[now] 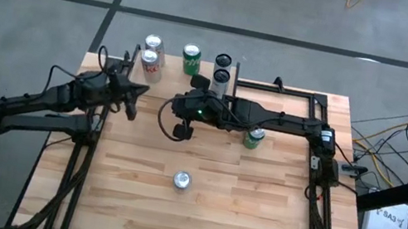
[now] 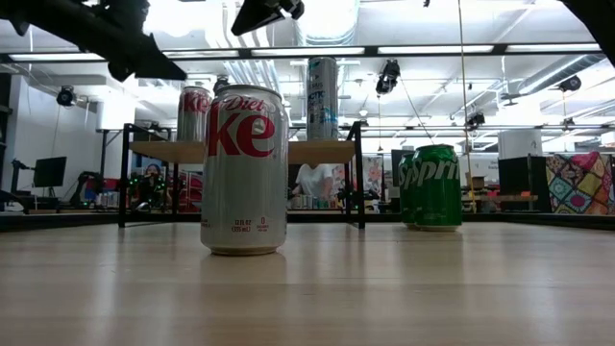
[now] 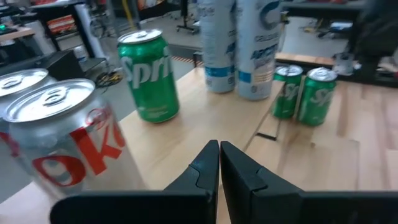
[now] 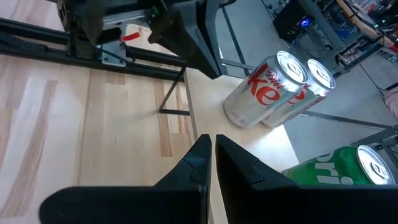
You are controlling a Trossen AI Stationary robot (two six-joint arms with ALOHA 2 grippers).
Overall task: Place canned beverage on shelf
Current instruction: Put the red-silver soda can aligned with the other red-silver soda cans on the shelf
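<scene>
The shelf [image 1: 194, 75] stood at the far edge of the bench [image 1: 253, 216]. It carried two Diet Coke cans [image 1: 151, 59], a green Sprite can [image 1: 190, 58] and two tall slim cans [image 1: 222, 69]. One further Diet Coke can [image 1: 181, 180] stood alone on the bench, near its middle, well apart from both tools. Two more green cans [image 1: 254, 138] stood on the bench beside the right arm. The left tool [image 1: 132, 104] hung by the shelf's left end, its fingers [image 3: 202, 168] pressed together and empty. The right tool [image 1: 183, 118] hung just in front of the shelf, fingers [image 4: 198, 163] likewise together, holding nothing.
</scene>
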